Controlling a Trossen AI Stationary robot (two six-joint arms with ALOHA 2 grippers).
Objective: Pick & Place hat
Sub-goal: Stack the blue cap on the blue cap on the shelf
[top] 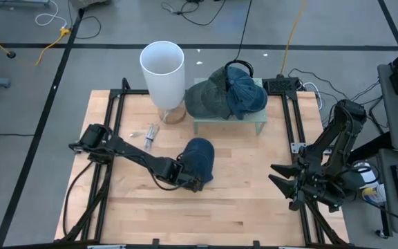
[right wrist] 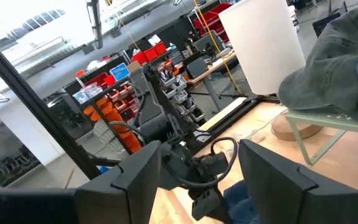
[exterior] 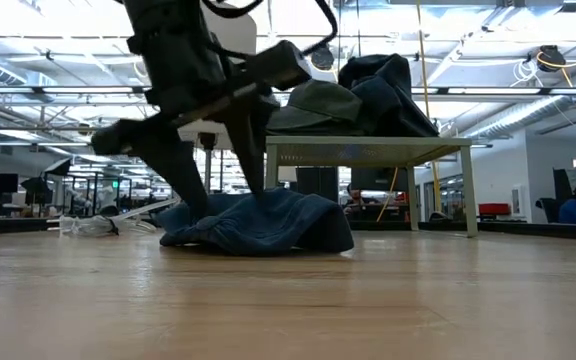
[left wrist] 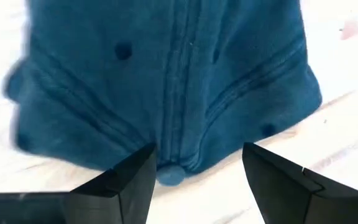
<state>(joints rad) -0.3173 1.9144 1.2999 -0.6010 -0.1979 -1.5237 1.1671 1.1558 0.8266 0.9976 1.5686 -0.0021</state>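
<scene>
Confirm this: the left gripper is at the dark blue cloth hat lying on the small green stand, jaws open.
Not on the stand. The high view shows the dark blue cloth hat lying on the wooden table, well short of the small green stand. The left gripper is at it, jaws open.

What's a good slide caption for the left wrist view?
Left gripper open over the blue hat lying on the wooden table, fingers either side of its edge.

Wooden table (top: 240,200) bearing blue hat (top: 200,160), stand (top: 228,123).
</scene>
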